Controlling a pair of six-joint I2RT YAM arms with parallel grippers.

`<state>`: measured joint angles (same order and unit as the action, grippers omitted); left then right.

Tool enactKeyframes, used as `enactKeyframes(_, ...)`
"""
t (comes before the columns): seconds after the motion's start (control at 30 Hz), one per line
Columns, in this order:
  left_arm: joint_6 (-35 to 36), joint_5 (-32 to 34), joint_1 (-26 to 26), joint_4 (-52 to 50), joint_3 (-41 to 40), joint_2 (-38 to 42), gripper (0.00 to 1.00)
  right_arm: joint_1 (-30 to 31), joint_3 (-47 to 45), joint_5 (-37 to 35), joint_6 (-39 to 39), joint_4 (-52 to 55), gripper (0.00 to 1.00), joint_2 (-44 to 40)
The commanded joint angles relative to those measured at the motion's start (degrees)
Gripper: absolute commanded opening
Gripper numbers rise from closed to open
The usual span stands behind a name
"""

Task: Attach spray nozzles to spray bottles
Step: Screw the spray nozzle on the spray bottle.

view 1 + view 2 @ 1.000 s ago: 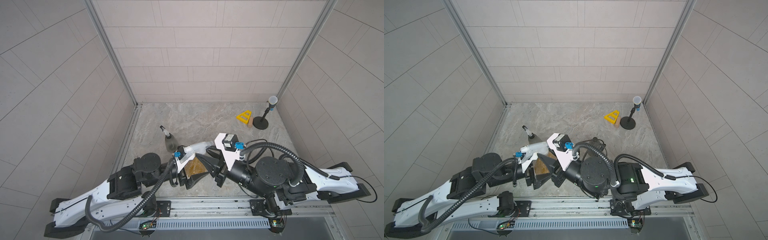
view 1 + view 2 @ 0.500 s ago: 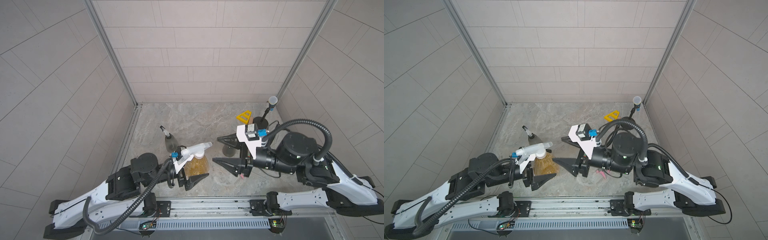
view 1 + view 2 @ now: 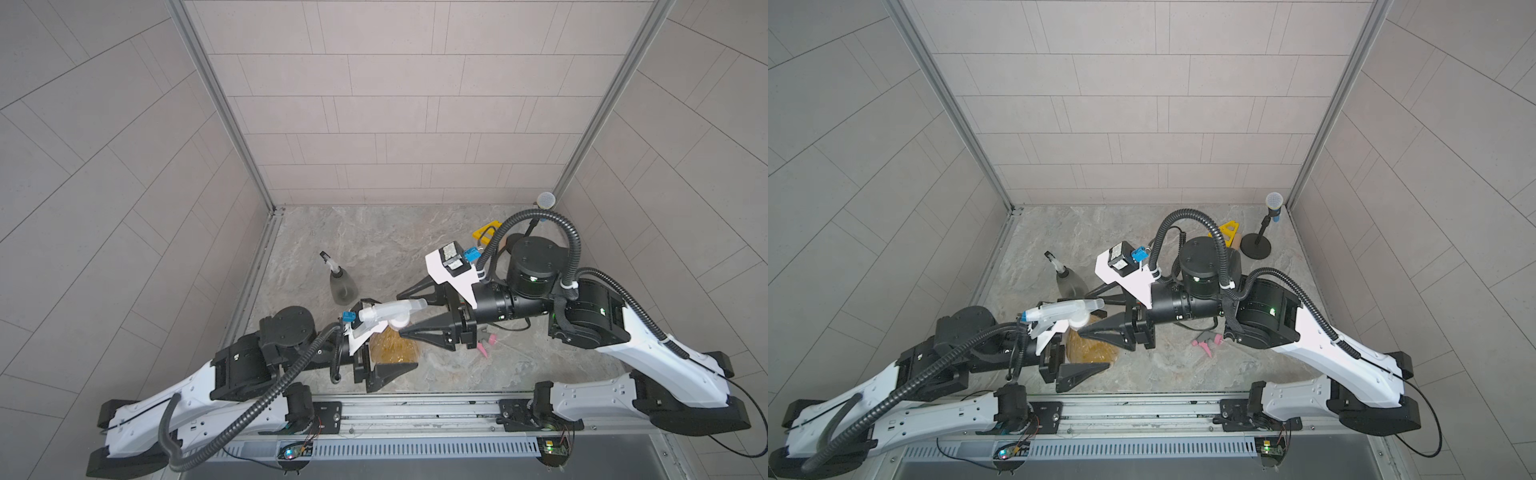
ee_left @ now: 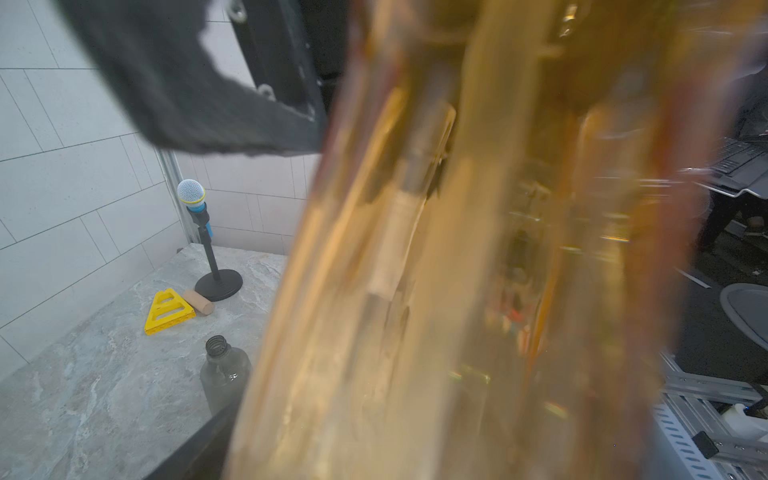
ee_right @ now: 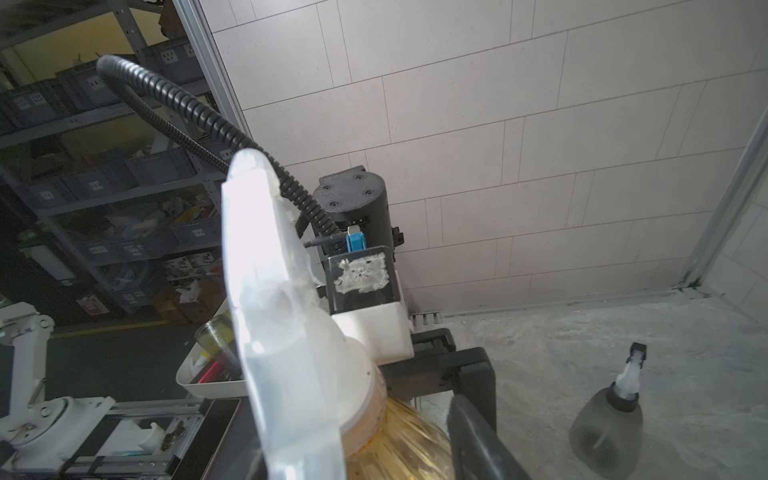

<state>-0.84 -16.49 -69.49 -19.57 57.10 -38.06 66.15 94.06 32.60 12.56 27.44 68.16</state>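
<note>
Amber bottle (image 3: 392, 349) sits clamped in left fingers (image 3: 390, 372) (right fingers (image 3: 428, 332) parted astride its nozzle (image 3: 390, 311)).

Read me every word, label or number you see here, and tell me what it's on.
No text can be read.
Bin labels: too small to read.
Torn sticker on the left wrist camera: no legible print.
Amber bottle and grey bottle: no print visible.

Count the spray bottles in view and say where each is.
3. An amber bottle is held in the left gripper. A nozzle-topped grey bottle stands beyond it. An open grey bottle shows only in the left wrist view, hidden from above.
</note>
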Motion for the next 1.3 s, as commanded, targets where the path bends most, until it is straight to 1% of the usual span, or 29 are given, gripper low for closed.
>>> enactKeyframes(0.0, -0.69, -0.76, 0.33, 2.26, 0.82, 0.44, 0.0, 0.9, 1.22, 1.52, -0.35, -2.26, 0.55, -0.59)
enactKeyframes(0.2, -0.73, -0.39, 0.35, 2.43, 0.39, 0.45, 0.0, 1.26, 0.9, 1.28, 0.69, -4.77, 0.55, -0.93)
enactKeyframes(0.43, -0.65, 0.14, 0.32, 2.43, 0.41, 0.47, 0.0, 1.61, 0.95, 1.0, 0.23, -3.72, 0.41, -0.37)
enactKeyframes(0.53, -0.64, 0.55, 0.32, 2.43, 0.54, 0.37, 0.0, 2.13, 1.01, 0.13, -0.44, -2.72, 0.37, -0.41)
enactKeyframes(0.7, -0.43, 1.34, 0.32, 1.6, 1.3, -0.22, 0.0, 3.71, 1.74, -3.61, -2.3, 1.35, 0.29, 0.03)
enactKeyframes(0.8, -0.08, 3.35, 0.32, 0.32, 2.16, -0.54, 0.0, 5.7, 2.12, -8.11, -3.76, 4.3, 0.26, 0.09)
enactKeyframes(0.9, 0.21, 5.68, 0.32, -0.61, 2.6, -0.74, 0.0, 7.84, 3.67, -13.48, -4.43, 8.2, 0.25, 0.88)
enactKeyframes(1.07, 0.85, 9.4, 0.39, -1.96, 3.41, -0.86, 0.0, 12.04, 5.0, -26.25, -4.09, 13.23, 0.23, 2.34)
enactKeyframes(1.27, 1.98, 13.27, 0.32, -2.64, 4.31, -0.96, 0.0, 16.25, 4.02, -40.88, 0.07, 13.0, 0.22, 4.73)
